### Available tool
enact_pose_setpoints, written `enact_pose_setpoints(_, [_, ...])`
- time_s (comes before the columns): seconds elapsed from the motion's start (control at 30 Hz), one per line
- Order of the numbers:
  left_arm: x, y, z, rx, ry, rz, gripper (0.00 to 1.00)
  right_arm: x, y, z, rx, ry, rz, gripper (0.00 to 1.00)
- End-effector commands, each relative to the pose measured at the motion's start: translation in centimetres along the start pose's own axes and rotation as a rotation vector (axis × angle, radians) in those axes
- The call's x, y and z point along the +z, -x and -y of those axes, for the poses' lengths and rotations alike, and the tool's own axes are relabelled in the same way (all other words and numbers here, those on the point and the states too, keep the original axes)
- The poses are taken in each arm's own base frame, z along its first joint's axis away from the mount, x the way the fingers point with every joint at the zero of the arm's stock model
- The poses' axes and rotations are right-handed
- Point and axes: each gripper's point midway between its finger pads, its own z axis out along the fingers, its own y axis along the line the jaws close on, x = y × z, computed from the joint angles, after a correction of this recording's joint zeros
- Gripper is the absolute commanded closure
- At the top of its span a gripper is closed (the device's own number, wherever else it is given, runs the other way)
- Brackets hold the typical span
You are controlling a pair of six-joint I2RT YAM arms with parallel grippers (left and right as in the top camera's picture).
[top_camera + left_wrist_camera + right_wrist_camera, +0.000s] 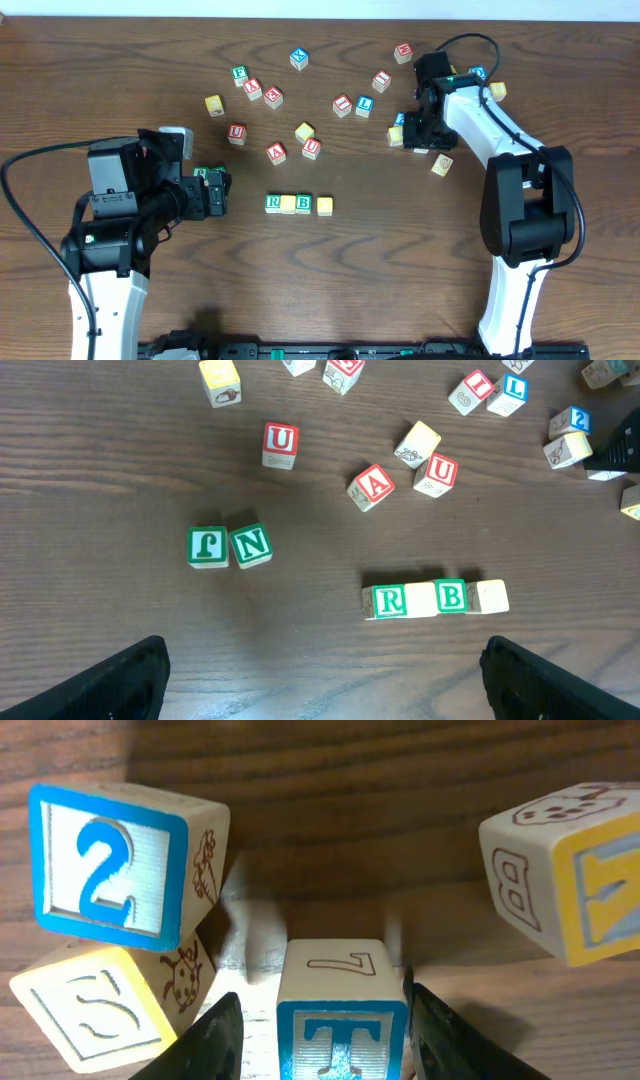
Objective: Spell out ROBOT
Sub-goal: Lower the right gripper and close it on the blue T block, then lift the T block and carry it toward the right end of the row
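Blue 2 cube and yellow S cube sit just beside the T cube.

T cube between the right gripper's fingers, S cube just left of it, 2 cube behind the S cube, touching it, ahead-right of the left gripper a row with R cube left of B cube, N cube ahead-left
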Motion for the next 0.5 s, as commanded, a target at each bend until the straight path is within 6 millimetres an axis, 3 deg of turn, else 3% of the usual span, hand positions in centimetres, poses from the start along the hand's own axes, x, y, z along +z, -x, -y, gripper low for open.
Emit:
enact_pose_setpoints(0.0, [-0.13, 0.09, -0.06, 0.011, 0.002, 0.003, 0.03, -0.63, 1.01, -0.24, 0.01, -0.008, 0.033, 0.57])
enact_pose_setpoints(0.27, [-0.13, 0.09, -0.06, 0.011, 0.002, 0.003, 0.03, -1.18, 1.36, -0.36, 0.014, -0.006, 0.038, 0.76])
enact_pose_setpoints(0.47, [-0.13, 0.09, -0.06, 0.011, 0.002, 0.003, 0.03, -1.17, 1.04, -0.24, 0.017, -0.011, 0.025, 0.77])
